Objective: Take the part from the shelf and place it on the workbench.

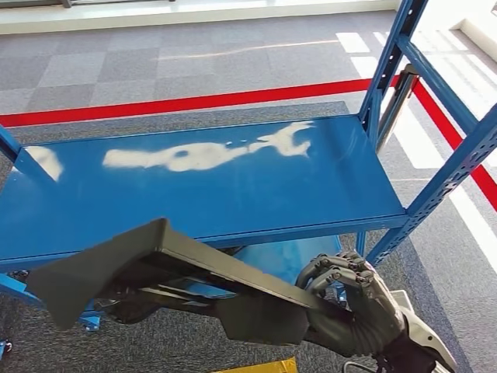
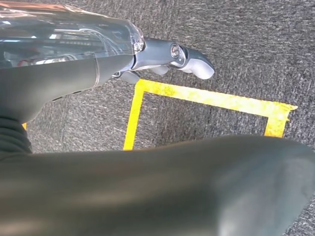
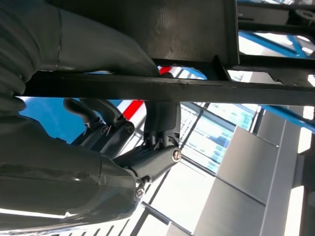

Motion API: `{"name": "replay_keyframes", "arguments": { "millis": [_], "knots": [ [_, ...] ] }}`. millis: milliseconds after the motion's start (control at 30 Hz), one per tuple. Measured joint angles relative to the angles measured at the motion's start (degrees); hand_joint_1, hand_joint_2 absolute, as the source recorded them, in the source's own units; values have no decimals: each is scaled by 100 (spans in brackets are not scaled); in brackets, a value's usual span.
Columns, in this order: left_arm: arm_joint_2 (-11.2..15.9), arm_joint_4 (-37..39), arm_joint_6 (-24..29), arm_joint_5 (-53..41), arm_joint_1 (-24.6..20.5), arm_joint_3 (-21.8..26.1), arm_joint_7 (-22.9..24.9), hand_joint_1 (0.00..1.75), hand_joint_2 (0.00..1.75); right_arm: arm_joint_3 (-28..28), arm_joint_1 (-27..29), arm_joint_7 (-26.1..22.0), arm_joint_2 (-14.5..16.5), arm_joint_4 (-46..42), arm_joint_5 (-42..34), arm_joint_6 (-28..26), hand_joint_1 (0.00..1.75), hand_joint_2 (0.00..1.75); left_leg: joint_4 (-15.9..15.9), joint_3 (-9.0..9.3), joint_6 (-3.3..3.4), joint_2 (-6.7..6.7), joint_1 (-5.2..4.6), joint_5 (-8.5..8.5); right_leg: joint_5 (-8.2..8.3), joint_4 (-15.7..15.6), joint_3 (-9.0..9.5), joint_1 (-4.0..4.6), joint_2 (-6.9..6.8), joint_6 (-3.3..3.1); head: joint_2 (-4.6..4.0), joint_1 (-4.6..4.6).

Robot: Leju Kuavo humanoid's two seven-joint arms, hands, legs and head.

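Right robot hand (image 1: 352, 299) curled around one end of the dark part (image 1: 152, 260), held just in front of the blue shelf (image 1: 234, 186). Left robot hand (image 2: 163, 56): empty. Grey carpet (image 1: 117, 70), red line (image 1: 175, 103).

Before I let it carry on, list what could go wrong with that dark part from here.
1. The right robot hand grips the long dark part at one end; the far end overhangs and could sag or twist loose.
2. The part sits close to the blue shelf edge and could knock it when swung away.
3. The left robot hand is away from the part without gripping it, so there is no support from it.
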Motion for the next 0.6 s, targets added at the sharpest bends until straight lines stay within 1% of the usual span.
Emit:
{"name": "replay_keyframes", "arguments": {
  "millis": [233, 400, 500, 600],
  "knots": [
    [0, 0, -11, -49, 1, -6, 1, 0, 175, -43, -8, 47, 86, 208, 206, 8, 175, 175, 2, -1, 0, 0, -1, 0, 1, -1, 0, -2, 0, 0, 0, 0],
    [0, 0, -14, -51, 1, -7, -8, 0, 175, -38, -14, 46, 155, 301, 263, 4, 175, 175, 10, -2, 5, 0, -16, -3, 4, -6, 0, -25, -4, 5, 0, 0],
    [0, 0, -18, -57, 2, -7, -14, 0, 175, -37, -14, 36, 204, 327, 274, -9, 175, 175, 23, -4, 20, 0, -29, -12, 9, -6, 1, -40, -4, 19, 0, 0],
    [0, 0, -18, -68, 2, -8, 25, 0, 175, -32, -14, 13, 266, 346, 245, -20, 175, 175, 44, -11, 46, -1, -44, -19, 23, -13, 5, -55, -3, 56, 0, 0]
  ]
}}
